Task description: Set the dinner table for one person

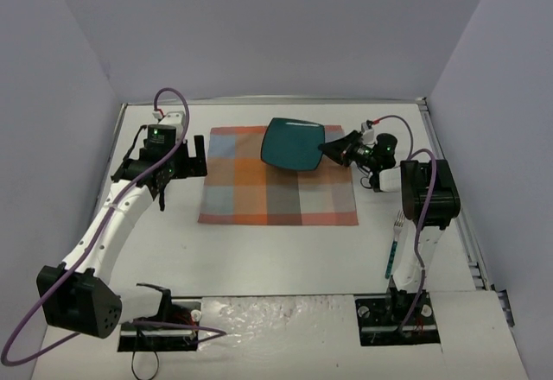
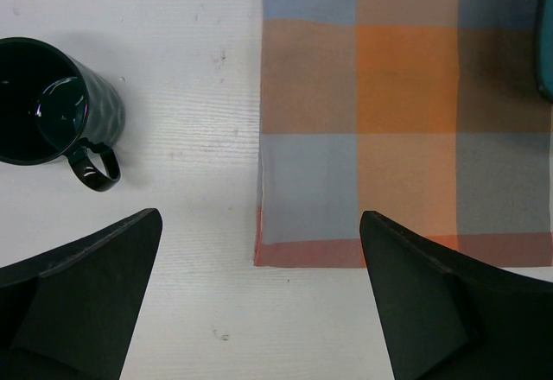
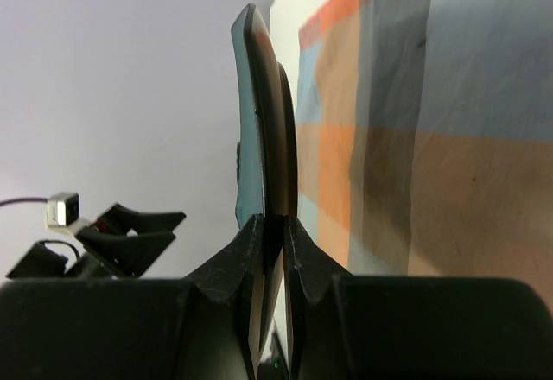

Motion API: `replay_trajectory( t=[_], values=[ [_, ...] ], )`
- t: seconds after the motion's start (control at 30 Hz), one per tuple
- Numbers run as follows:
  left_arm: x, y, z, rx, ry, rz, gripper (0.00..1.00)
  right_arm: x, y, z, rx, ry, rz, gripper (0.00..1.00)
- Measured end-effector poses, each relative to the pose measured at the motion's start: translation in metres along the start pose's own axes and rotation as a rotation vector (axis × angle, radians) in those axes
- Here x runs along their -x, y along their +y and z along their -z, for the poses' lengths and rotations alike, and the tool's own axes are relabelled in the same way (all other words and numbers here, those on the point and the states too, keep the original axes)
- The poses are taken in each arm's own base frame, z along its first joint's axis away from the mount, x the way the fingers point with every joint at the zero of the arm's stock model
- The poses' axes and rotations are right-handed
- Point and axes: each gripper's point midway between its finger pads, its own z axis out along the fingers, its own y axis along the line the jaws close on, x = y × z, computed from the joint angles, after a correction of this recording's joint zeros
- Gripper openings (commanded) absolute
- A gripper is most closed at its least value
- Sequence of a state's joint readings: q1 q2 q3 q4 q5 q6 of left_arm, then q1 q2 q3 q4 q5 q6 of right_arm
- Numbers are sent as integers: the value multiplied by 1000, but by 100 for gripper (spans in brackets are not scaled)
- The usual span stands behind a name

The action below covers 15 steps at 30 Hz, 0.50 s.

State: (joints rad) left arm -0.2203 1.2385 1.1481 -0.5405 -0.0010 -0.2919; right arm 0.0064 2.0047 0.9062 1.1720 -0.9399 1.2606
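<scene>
The white dinner table (image 1: 259,255) bears a plaid placemat (image 1: 278,186). My right gripper (image 1: 333,149) is shut on the right rim of a teal square plate (image 1: 294,144) and holds it over the mat's far edge. In the right wrist view the plate (image 3: 259,112) stands edge-on between the closed fingers of that gripper (image 3: 275,224). My left gripper (image 1: 186,160) is open and empty just left of the mat. In the left wrist view it (image 2: 259,224) hovers over the mat's corner (image 2: 397,121), with a dark green mug (image 2: 47,104) upright on the table to the left.
A piece of cutlery with a pale blue handle (image 1: 396,246) lies by the right arm's base. Grey walls close in the table on three sides. The plate's edge (image 2: 546,43) shows at the right of the left wrist view.
</scene>
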Motion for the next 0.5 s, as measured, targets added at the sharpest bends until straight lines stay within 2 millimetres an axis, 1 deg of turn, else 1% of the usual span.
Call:
replay_trajectory(
  t=[0.07, 0.17, 0.3, 0.5],
  values=[
    [0, 0, 0, 0, 0, 0, 97, -15, -4, -9, 3, 60, -12, 0],
    [0, 0, 0, 0, 0, 0, 97, -29, -11, -19, 4, 120, -31, 0],
    [0, 1, 0, 2, 0, 1, 97, -46, -14, -28, 6, 186, -65, 0],
    [0, 2, 0, 4, 0, 3, 97, -62, -22, -34, 2, 239, -89, 0]
  ],
)
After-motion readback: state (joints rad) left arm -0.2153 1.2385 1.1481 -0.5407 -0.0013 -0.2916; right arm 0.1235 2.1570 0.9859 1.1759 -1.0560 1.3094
